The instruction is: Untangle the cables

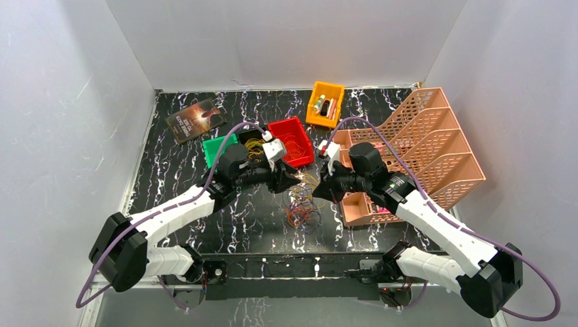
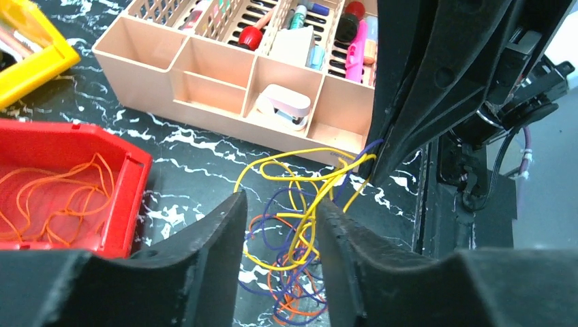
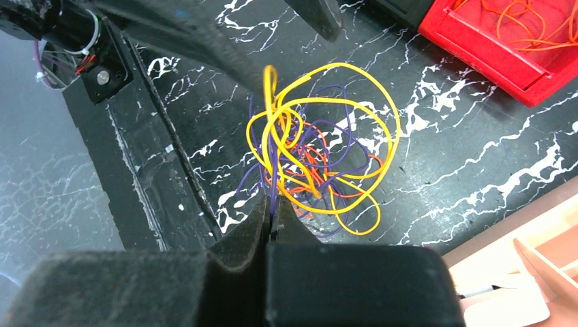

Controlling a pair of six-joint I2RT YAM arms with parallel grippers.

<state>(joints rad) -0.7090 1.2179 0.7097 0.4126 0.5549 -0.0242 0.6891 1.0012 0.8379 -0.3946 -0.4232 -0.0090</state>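
Cables [image 1: 302, 206] are in one loose heap mid-table, between the two arms and just on the near side of both sets of fingertips. The heap's long axis runs far to near, and its top strands are lifted off the table [image 1: 170, 167] toward the right.

The right gripper [image 3: 272, 216] is clamped tight on a purple strand at the heap's right edge. In the left wrist view, some yellow looks caught in that same pinch too. The left gripper [image 2: 279, 204] sits on the heap's left side with its jaws at a middling gap. Yellow loops run straight through that gap, but the jaws aren't pressed onto them as far as we can tell. Orange and purple loops lie lower, on the table under the yellow.

So the next move turns on this, we reckon: the yellow strands lie inside the left jaws, stretched roughly along the line from one gripper to the other. Both grippers are about equally close, nearly tip to tip.

Room is tight. The red bin [image 1: 293, 142] is just beyond on the far side, the peach organizer [image 1: 361, 208] hugs the right arm, and the black base rail [image 1: 300, 262] blocks the near side. The open stretch is leftward over bare marble, but we'd guess the left gripper first closes on the strands and the right then lets go. Pulling hard could cinch a knot.
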